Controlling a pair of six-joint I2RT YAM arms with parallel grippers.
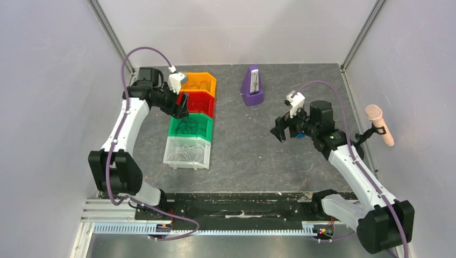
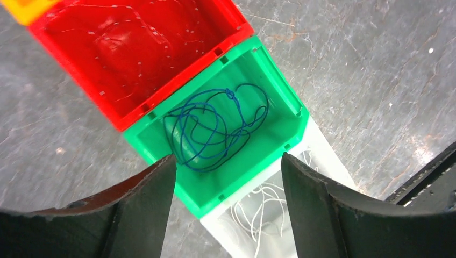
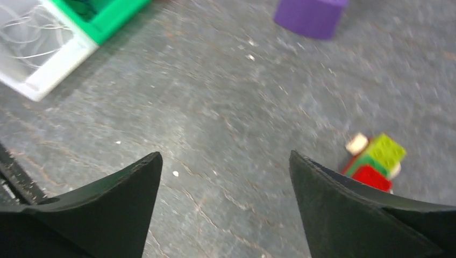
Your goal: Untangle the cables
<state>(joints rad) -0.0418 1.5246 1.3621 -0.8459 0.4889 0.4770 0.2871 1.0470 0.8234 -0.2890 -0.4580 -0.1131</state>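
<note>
- Blue cable (image 2: 215,126) lies in a loose coil in the green bin (image 2: 269,70); white cables (image 2: 263,220) lie in the clear bin (image 1: 185,164) next to it.
- Left gripper (image 2: 228,161) hovers above the green bin, jaws wide apart, holding nothing.
- Right gripper (image 3: 225,156) hangs over the table (image 3: 242,80), also spread and empty, near some toy blocks (image 3: 376,161).
- My advice: drop straight down, pinch one outer loop, and lift slowly so the coil opens rather than tightens.
- No brand, label or writing can be read.

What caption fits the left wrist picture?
Open left gripper over a green bin holding a tangled blue cable.
</note>
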